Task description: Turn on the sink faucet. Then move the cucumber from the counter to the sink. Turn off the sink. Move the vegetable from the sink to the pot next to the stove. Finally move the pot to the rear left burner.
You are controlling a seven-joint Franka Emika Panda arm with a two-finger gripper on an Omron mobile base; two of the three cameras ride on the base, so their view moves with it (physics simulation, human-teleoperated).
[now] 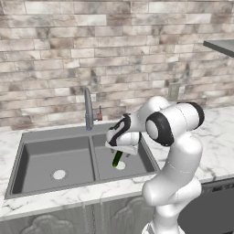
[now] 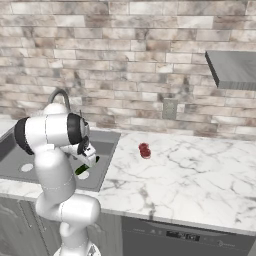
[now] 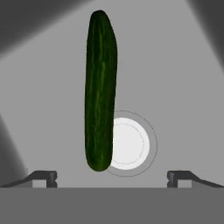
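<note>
The dark green cucumber (image 3: 100,87) lies on the floor of the sink's right basin, its near end beside the round pale drain (image 3: 129,143). My gripper (image 3: 112,177) hangs open straight above it, a fingertip (image 3: 43,176) on either side and nothing between them. From the left base view the cucumber (image 1: 117,158) shows just below my gripper (image 1: 120,151), inside the dark grey sink (image 1: 55,133). The sink faucet (image 1: 88,109) stands behind the divider, with its small lever (image 1: 98,116) to the right. The pot and the stove are out of view.
The white marble counter (image 2: 190,170) runs right of the sink (image 2: 107,150), with a small red object (image 2: 145,150) on it. A wall outlet (image 2: 170,108) and a grey hood (image 2: 235,67) sit above. The left basin has its own drain (image 1: 59,174).
</note>
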